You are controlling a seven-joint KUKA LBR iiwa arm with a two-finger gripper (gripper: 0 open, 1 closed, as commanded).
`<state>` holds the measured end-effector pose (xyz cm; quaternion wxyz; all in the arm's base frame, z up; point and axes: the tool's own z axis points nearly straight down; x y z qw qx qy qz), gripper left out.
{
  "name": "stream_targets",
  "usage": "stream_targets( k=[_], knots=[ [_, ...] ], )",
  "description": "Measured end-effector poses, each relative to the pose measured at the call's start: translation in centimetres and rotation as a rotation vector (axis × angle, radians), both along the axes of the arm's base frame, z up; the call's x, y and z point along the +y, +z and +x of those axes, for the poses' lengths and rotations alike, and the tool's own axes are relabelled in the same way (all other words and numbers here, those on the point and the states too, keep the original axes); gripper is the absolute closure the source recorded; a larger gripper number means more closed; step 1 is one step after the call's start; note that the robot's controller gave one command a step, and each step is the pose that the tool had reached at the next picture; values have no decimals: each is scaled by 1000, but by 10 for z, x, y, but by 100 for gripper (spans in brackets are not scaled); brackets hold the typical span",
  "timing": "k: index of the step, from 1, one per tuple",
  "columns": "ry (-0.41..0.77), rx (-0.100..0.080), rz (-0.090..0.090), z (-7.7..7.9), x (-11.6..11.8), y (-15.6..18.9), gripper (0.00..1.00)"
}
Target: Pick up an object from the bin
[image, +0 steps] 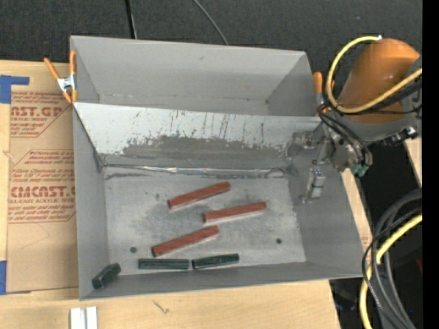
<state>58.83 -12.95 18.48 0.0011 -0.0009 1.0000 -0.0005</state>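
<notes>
Gripper point(313, 180) at 3 o'clock, near the bin point(192, 70) wall; open or closed: cannot tell. Three red bars point(234, 212) lie mid-floor, apart from it. Two green bars point(163, 264) hug the 6 o'clock edge.

arm point(384, 125): cut off for you by the right edge; the orange cover point(377, 74) hides its wrist.
gripper point(314, 184): blurred against the bin point(329, 232) wall; you cannot make out its shape.
dark lump point(106, 275), front left corner: a green bar, lying at an angle.
cables point(391, 252): run off the right and bottom edges.
</notes>
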Motion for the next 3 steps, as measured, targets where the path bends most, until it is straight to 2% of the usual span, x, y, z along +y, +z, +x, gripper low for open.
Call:
stream_targets(
  k=[1, 2, 3],
  knots=[
    [0, 0, 0, 0, 0, 0, 0],
    [76, -5, -1, -8, 9, -43, 0],
    [455, 0, 1, -2, 34, -109, 100]
  ],
)
